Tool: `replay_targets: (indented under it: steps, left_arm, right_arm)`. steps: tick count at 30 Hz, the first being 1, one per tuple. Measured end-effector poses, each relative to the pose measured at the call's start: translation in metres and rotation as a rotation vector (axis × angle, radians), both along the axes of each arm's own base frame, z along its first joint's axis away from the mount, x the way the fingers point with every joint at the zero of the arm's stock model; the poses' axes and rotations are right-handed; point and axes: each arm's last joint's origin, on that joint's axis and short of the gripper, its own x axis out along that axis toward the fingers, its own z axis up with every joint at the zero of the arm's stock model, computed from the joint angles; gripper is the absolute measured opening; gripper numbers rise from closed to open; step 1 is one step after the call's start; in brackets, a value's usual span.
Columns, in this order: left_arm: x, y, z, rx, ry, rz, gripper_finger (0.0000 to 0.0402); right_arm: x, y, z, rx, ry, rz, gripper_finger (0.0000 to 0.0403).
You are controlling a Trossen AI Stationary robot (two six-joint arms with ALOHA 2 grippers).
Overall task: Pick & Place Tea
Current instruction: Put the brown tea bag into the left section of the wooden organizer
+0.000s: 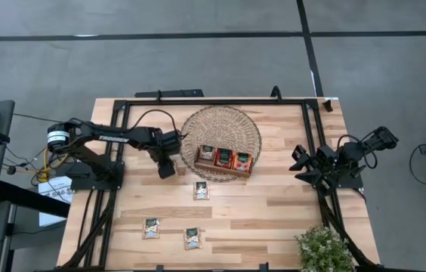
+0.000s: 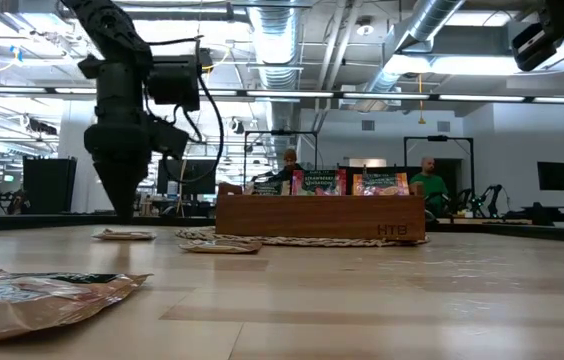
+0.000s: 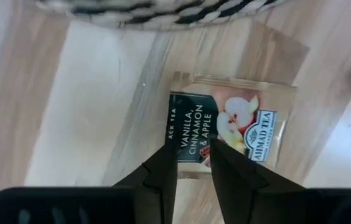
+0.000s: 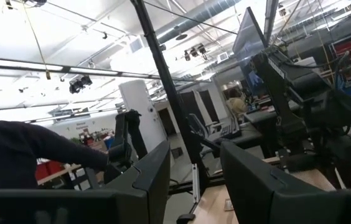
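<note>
Right now your left gripper (image 3: pixel 191 158) is hovering over a flat cream-and-green tea sachet (image 3: pixel 231 127) beside the round woven mat (image 1: pixel 221 136); your right gripper's (image 4: pixel 194 180) fingers stand apart, parked at the table edge.

A mat (image 1: pixel 220 121) is lying at the table's (image 1: pixel 273 211) far middle, and a tray (image 1: pixel 223 169) is sitting on the mat's near edge, holding sachets (image 1: pixel 224 158) upright. The left gripper (image 1: pixel 166 168) is hanging just left of the mat, over a sachet (image 3: pixel 225 127). Three loose sachets (image 1: pixel 201 190) are lying nearer. A plant (image 1: pixel 323 249) is standing at the near right corner. The right gripper (image 1: pixel 304 165) is resting at the right edge.
</note>
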Motion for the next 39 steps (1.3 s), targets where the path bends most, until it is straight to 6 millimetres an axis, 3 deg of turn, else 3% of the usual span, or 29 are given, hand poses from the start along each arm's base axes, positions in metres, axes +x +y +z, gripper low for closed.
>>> replay_targets:
  steps: [11, 21, 29, 39]
  left_arm:
    - [0.006, 0.003, 0.003, 0.059, -0.003, -0.098, 0.0085]
    - [0.003, 0.021, -0.025, -0.024, 0.017, -0.045, 0.0085]
    - [0.003, 0.019, -0.029, -0.028, 0.045, -0.070, 0.0083]
    - [0.005, 0.010, -0.029, 0.044, 0.076, -0.105, 0.0004]
  right_arm:
    - [0.000, 0.000, 0.000, 0.000, 0.000, 0.000, 0.0134]
    - [0.000, 0.000, 0.000, 0.006, 0.001, 0.005, 0.0134]
    - [0.000, 0.000, 0.000, 0.006, 0.002, 0.005, 0.0134]
    - [0.000, 0.000, 0.000, 0.000, 0.000, 0.000, 0.0134]
